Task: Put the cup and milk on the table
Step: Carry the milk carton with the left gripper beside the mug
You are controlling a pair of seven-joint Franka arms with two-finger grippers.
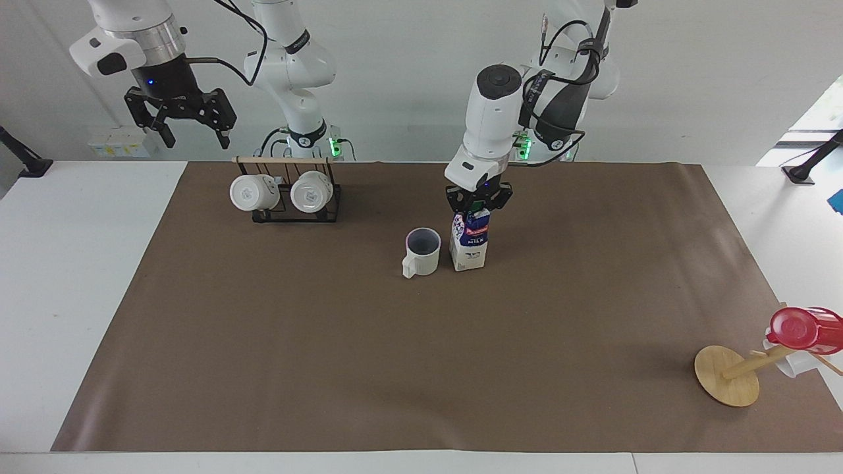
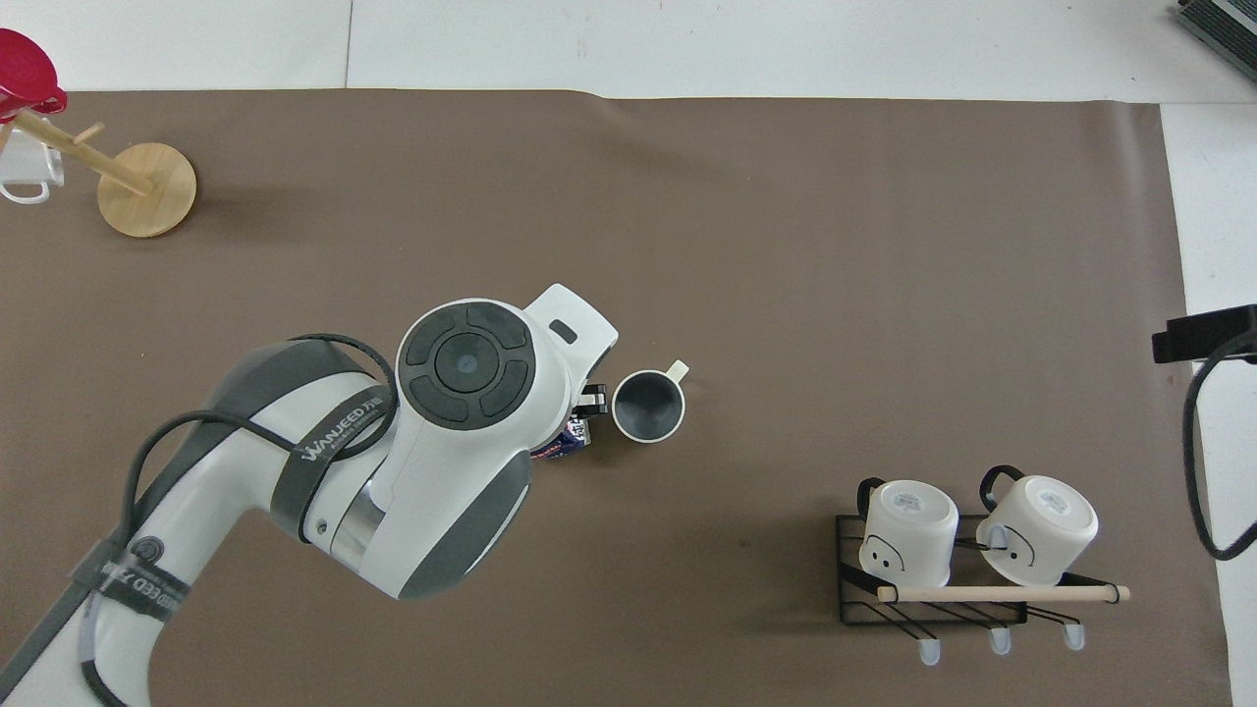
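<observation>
Glossy ceramic cup (image 1: 422, 251), printed paper milk carton (image 1: 469, 241), matt brown sheet (image 1: 421, 362)

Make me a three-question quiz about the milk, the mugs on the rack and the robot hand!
1. Where is the milk?
A. beside the cup
B. on the rack
C. inside the cup

2. How many white mugs hang on the rack?
A. one
B. two
C. four

3. What is the left gripper doing?
A. hanging open over the rack
B. lying on the table
C. gripping the milk's top

Answers: 1 A, the two stand side by side. 2 B, a pair shows. 3 C, its fingers close on the carton's top.
</observation>
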